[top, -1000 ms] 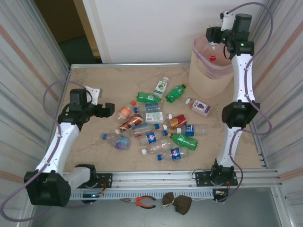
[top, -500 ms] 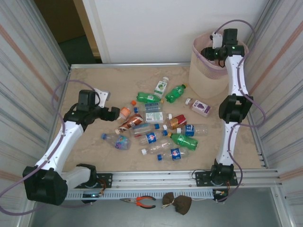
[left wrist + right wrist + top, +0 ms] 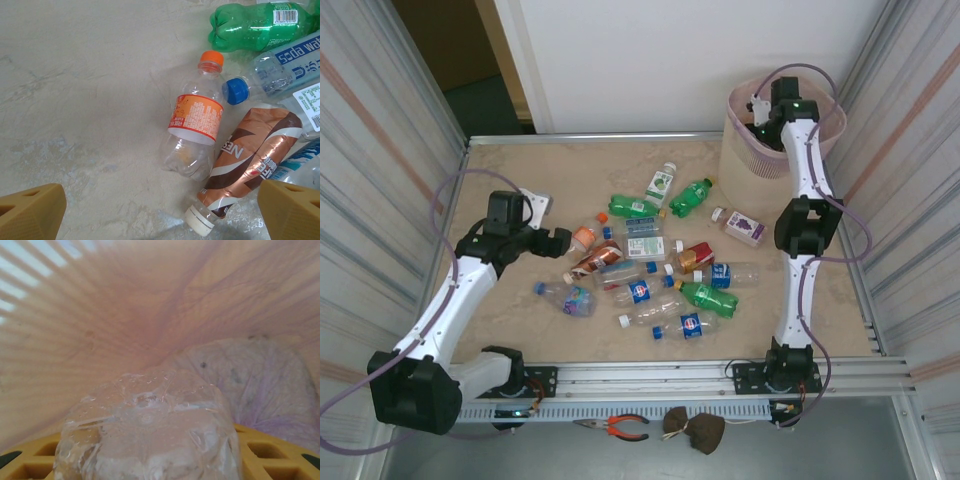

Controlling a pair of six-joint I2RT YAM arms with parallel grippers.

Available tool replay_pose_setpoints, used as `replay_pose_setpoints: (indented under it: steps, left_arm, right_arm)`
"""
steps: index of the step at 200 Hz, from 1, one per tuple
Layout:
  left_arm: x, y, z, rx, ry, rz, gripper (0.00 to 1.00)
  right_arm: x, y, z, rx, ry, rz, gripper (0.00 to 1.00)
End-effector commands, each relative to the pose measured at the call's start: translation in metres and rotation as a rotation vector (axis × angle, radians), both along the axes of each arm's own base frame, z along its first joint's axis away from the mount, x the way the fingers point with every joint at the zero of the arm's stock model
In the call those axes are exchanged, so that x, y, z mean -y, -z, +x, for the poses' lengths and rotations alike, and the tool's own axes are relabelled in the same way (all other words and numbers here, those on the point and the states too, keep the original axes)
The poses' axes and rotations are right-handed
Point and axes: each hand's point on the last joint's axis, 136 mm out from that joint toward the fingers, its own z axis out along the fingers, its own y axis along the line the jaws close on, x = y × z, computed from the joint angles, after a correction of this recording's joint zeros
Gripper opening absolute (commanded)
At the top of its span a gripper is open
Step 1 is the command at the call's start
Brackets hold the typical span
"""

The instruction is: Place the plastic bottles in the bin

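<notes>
Left gripper [image 3: 160,212] over mottled beige tabletop [image 3: 75,75]

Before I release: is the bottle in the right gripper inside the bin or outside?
Inside. From the wrist, the clear bottle sits in the right gripper with the pink-lined bin all around it.

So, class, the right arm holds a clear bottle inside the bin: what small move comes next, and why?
Probably open the right gripper so the clear bottle drops: its wrist view shows the bottle clamped between the fingers with the pink liner of the bin all around.
</notes>
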Motion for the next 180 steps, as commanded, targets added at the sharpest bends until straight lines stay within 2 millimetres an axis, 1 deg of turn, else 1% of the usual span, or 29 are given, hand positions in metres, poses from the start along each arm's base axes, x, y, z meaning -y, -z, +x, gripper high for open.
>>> replay_pose_setpoints:
  steps: [1, 34, 48, 72, 94, 145, 180]
  left_arm:
    - [-0.001, -0.006, 0.000, 0.011, 0.007, 0.020, 0.99]
    - [0.000, -0.005, 0.000, 0.008, 0.011, 0.017, 0.99]
    - [0.000, -0.004, 0.000, 0.003, 0.011, 0.018, 0.99]
    - [0.001, -0.004, -0.001, 0.001, 0.014, 0.010, 0.99]
    - [0.003, -0.003, -0.001, -0.003, 0.021, 0.004, 0.98]
    - [0.010, 0.003, -0.001, -0.043, 0.050, -0.010, 0.95]
    - [0.012, 0.010, -0.002, -0.085, 0.066, -0.002, 0.93]
  right_arm:
    - [-0.001, 0.014, -0.011, -0.079, 0.023, 0.005, 0.56]
    - [-0.005, 0.011, -0.005, -0.055, 0.036, 0.004, 0.67]
    - [-0.006, 0.006, -0.003, -0.037, 0.039, 0.003, 0.72]
    - [-0.005, -0.006, -0.003, -0.013, 0.047, 0.002, 0.78]
    - [-0.003, -0.018, -0.006, 0.007, 0.052, -0.011, 0.80]
    - [0.002, -0.062, -0.015, 0.086, 0.067, -0.030, 0.81]
    - [0.006, -0.100, -0.026, 0.152, 0.083, -0.029, 0.81]
